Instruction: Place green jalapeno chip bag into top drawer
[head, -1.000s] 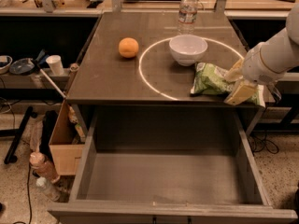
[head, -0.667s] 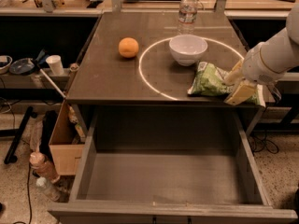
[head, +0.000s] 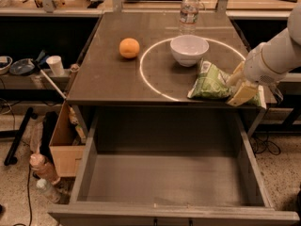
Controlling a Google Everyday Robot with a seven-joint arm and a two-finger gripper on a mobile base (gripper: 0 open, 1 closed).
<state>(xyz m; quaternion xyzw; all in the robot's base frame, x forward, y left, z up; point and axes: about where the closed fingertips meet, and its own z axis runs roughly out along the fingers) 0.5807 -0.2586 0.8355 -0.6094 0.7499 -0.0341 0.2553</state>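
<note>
Grey top drawer (head: pixel 174 178) stands open and bare below-left of my gripper (head: pixel 240 86), clamped on the green jalapeno chip bag (head: pixel 211 81) up at the table (head: pixel 108 74) edge; carry-over and release remain.

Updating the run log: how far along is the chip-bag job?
Done: top drawer is open, bottom bare. In hand: gripper is at the right end of the green jalapeno chip bag, which lies on the table near the white bowl. Left: move the bag into the drawer.
</note>
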